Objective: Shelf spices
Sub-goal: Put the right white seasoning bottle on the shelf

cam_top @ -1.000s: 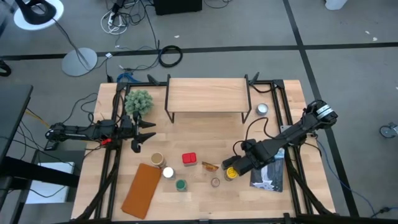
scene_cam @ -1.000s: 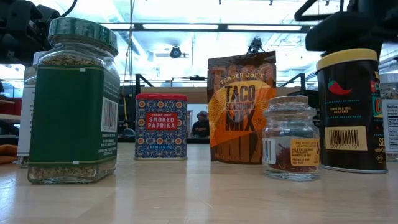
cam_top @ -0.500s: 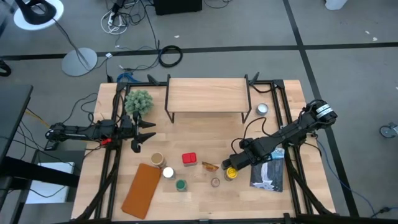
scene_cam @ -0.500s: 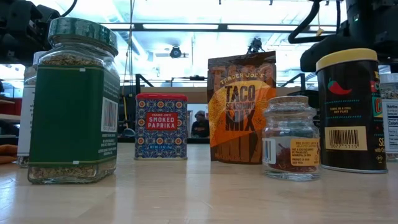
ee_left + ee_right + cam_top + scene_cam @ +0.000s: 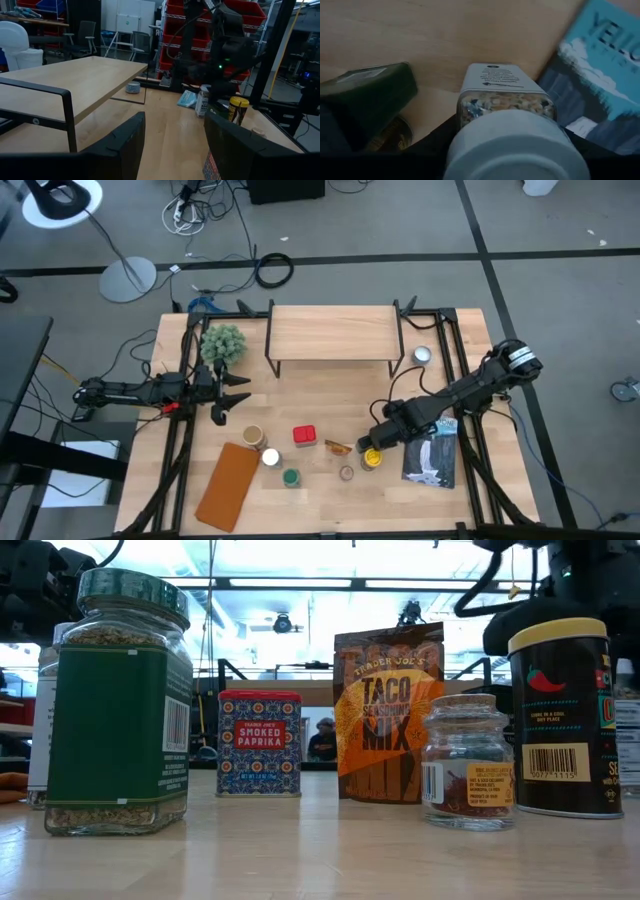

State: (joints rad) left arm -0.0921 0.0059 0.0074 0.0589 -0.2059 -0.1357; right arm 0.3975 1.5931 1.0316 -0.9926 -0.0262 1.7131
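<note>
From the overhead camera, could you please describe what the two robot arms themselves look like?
Both arms are dark and slim. The left gripper has two black fingers with red detail behind them. The right gripper is bulky and black, and the right arm has a pale ringed base joint.

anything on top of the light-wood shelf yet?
Nothing: in the high view the light-wood shelf board on black metal legs is bare, and the left wrist view shows the same. The space under the board is covered from above; the left wrist view shows only part of it.
</note>
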